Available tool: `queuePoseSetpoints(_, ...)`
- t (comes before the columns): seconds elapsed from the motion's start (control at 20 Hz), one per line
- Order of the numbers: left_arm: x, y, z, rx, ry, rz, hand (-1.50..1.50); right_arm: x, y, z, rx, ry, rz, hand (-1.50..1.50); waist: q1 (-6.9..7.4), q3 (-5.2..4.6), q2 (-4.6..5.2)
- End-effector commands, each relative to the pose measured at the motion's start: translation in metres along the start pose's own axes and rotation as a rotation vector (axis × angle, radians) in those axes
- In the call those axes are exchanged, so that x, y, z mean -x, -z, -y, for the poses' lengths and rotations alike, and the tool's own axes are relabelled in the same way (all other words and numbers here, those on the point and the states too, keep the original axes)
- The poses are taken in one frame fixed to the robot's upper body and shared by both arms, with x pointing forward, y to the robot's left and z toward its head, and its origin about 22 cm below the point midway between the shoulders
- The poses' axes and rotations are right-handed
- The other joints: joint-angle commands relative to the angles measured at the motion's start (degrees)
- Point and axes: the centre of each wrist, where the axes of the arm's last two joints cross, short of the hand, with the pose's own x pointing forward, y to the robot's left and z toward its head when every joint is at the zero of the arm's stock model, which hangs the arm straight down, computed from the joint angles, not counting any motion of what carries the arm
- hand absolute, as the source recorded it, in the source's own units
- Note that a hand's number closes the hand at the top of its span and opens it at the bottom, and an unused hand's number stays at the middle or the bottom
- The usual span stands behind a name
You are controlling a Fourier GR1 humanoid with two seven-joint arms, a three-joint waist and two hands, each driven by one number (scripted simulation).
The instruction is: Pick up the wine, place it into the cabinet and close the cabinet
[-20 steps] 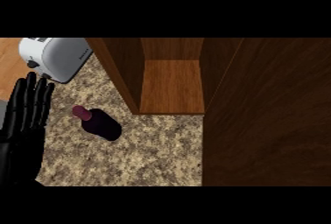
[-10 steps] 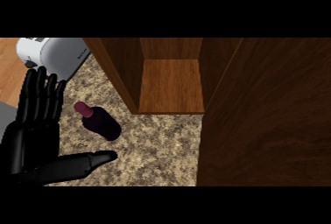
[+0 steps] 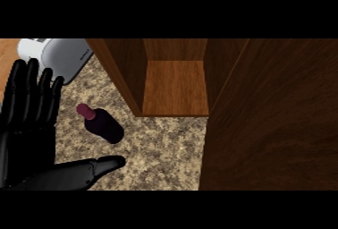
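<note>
Black left hand [image 3: 30,134] – fingers straight, thumb out, prob. just beside wine [image 3: 102,125]

Wine [image 3: 100,124]: dark purple bottle, maroon cap, standing on the speckled counter just left of the open wooden cabinet [image 3: 175,89], its shelf bare.

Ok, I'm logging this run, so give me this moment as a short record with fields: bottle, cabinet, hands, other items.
wine bottle: standing on the counter, dark body, maroon cap, not held
cabinet: open, inner shelf bare, door swung out at the right
left hand: open, fingers straight, thumb spread, left of the bottle, apart from it
right hand: not in view
other: toaster at upper left
</note>
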Motion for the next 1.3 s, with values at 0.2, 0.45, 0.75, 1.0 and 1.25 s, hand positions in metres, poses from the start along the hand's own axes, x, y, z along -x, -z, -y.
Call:
queuePoseSetpoints(0.2,-0.025,0.008,0.002,-0.025,-0.004,-0.039,-1.50,-0.040,-0.006,-0.009,0.005,0.025,0.010,-1.50,-0.10,-0.01,0.01)
queuePoseSetpoints(0.45,-0.017,0.024,0.025,-0.046,0.007,-0.031,-1.50,-0.061,-0.006,-0.001,-0.002,0.003,0.018,-1.50,-0.48,-0.01,-0.01)
queuePoseSetpoints(0.75,0.006,0.018,0.022,-0.060,0.015,-0.087,-1.50,-0.066,-0.001,-0.006,-0.005,-0.004,0.013,-1.50,-0.35,-0.04,0.00)
queuePoseSetpoints(1.0,0.016,0.029,0.015,-0.097,0.037,-0.074,-1.50,-0.076,0.009,-0.002,0.001,0.008,0.005,-1.50,-0.31,-0.04,0.00)
queuePoseSetpoints(1.25,0.021,0.045,-0.003,-0.143,0.048,-0.079,-1.50,-0.073,0.013,-0.008,-0.004,0.009,0.012,-1.50,-0.20,-0.03,0.03)
